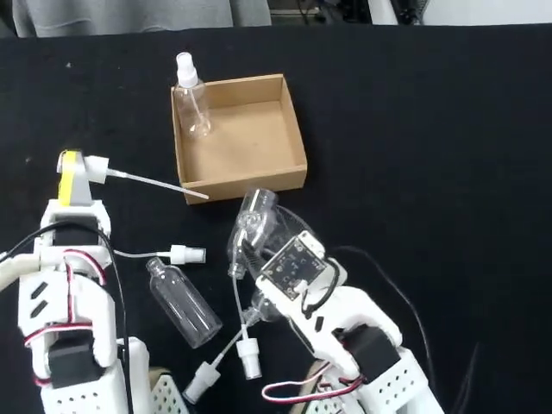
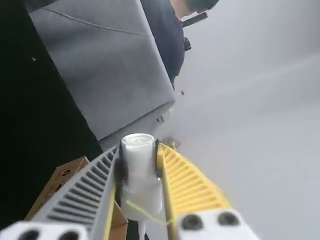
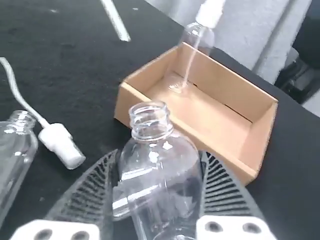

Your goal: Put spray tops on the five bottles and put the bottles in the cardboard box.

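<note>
While sitting at the left of the black surface [image 1: 431, 129], the left tool [image 1: 76, 172] is pinching a white spray top [image 1: 97, 166] between its grey and yellow fingers [image 2: 85, 190], the dip tube pointing right toward the cardboard box [image 1: 246, 183]. Right of it, a loose spray top [image 1: 185, 254] is lying beside an uncapped bottle [image 1: 183, 304] resting on its side. Nearer, a second loose top [image 1: 200, 379] and a third loose top [image 1: 248, 355] are lying close together. One capped bottle [image 1: 191, 99] is leaning in the box's far-left corner. Just near of the box, the right tool [image 1: 259, 226] is clamping an open-necked bottle [image 3: 155, 165], its neck pointing up.
</note>
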Motion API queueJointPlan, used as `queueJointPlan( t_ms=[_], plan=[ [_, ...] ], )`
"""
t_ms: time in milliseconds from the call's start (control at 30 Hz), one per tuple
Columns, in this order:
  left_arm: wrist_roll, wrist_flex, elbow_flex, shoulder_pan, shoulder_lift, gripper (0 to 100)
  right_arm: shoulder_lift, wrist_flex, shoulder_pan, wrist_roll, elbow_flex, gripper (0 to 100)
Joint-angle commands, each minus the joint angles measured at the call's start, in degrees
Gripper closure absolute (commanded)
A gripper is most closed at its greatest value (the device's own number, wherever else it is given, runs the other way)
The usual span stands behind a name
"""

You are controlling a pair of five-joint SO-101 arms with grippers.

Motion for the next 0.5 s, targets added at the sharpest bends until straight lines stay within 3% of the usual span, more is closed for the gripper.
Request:
queueJointPlan(
  t_ms=[0,467],
  plan=[
    [-3.4,-1.6,-0.5,5.5,-0.8,97,-8.1,-1.8,-2.6,0.7,-0.2,89.2],
    [-4.4,1.5,-0.3,11.0,-0.8,97,-8.1,-6.3,-2.5,0.7,3.5,89.2]
  ],
)
